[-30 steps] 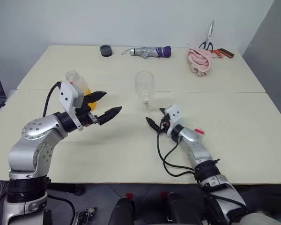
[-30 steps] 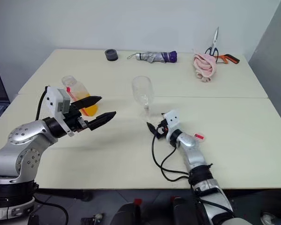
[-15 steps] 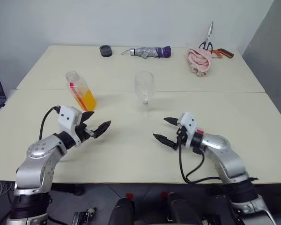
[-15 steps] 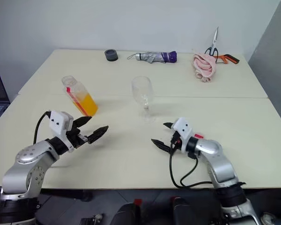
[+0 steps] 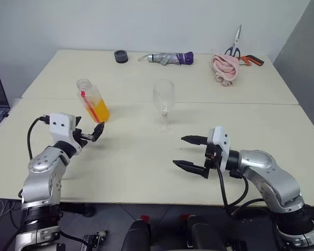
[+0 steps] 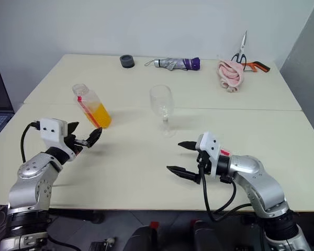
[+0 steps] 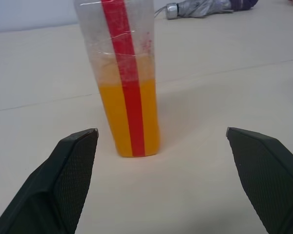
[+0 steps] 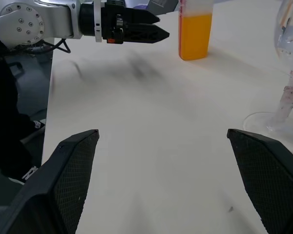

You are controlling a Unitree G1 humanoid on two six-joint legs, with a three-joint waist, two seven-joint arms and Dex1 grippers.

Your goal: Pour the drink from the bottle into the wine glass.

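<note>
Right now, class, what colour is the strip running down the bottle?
Red, running down the bottle; clearest in the left wrist view.

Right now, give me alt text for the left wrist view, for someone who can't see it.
A clear bottle with a red strip, about half full of orange drink, stands on a cream table ahead of the open left gripper, untouched. A folded umbrella lies behind.

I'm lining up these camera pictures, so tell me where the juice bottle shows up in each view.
Left eye view: the bottle stands left of centre, just beyond the left gripper.
Right eye view: same spot, left of the wine glass.
Left wrist view: upright, framed by the open fingers.
Right wrist view: its orange lower half at the top edge.
Shared landmark: its red label strip.
</note>
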